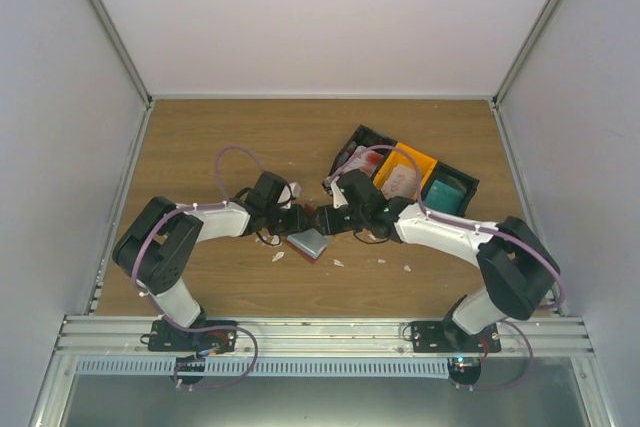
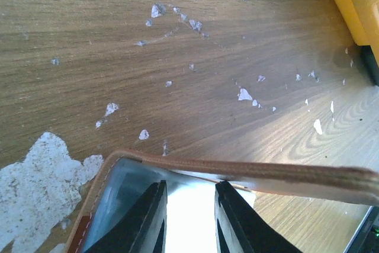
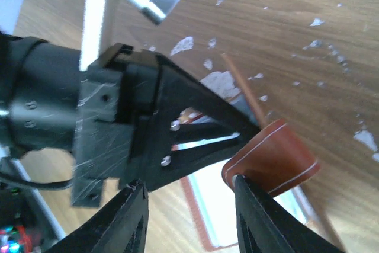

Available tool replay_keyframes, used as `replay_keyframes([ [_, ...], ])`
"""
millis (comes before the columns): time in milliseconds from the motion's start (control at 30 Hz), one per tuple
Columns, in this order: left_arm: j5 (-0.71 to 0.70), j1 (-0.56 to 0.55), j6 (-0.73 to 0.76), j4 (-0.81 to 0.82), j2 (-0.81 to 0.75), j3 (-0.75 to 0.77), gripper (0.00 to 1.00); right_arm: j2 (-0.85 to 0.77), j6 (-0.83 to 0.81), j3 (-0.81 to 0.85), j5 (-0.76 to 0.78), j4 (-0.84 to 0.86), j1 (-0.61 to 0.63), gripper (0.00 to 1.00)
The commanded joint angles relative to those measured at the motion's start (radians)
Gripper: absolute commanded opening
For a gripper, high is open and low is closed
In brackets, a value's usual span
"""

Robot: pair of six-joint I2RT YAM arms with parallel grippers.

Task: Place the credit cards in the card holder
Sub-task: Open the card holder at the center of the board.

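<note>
Card holder (image 1: 310, 244): we find it lying open on the table (image 1: 220, 137) between the two grippers. Its pale blue-grey inside faces up and one leather cover is raised.
Left gripper (image 2: 190, 189): the jaws are drawn narrow on a pale inner panel of the holder. We read this as no grip.
Right gripper (image 3: 189, 183): the jaws stand well apart and clamp nothing. The snap tab (image 3: 275, 155) curls just at the tip of one finger.
Red-and-white card (image 1: 365, 160): in the far-left black bin (image 1: 358, 133).
Pale pinkish card (image 1: 400, 184): in the orange bin (image 1: 425, 160).
Teal card (image 1: 447, 194): in the right black bin (image 1: 470, 185).
White worn patches in the table top: we count several, scattered near the holder.
</note>
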Motion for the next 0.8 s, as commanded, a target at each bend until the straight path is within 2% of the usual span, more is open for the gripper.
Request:
replay_keyframes([
  [0, -0.033, 0.005, 0.034, -0.031, 0.03, 0.013, 0.27, 0.069, -0.079, 0.032, 0.06, -0.006, -0.025, 0.39],
  [300, -0.048, 0.004, 0.058, -0.046, 0.036, 0.009, 0.27, 0.166, -0.164, 0.067, 0.204, -0.03, -0.073, 0.39],
  [467, -0.062, 0.005, 0.091, -0.059, 0.04, 0.015, 0.27, 0.215, -0.212, 0.068, 0.307, -0.038, -0.08, 0.48],
  [767, -0.051, 0.005, 0.154, -0.058, 0.03, 0.04, 0.27, 0.259, -0.264, 0.034, 0.297, -0.058, -0.075, 0.49],
])
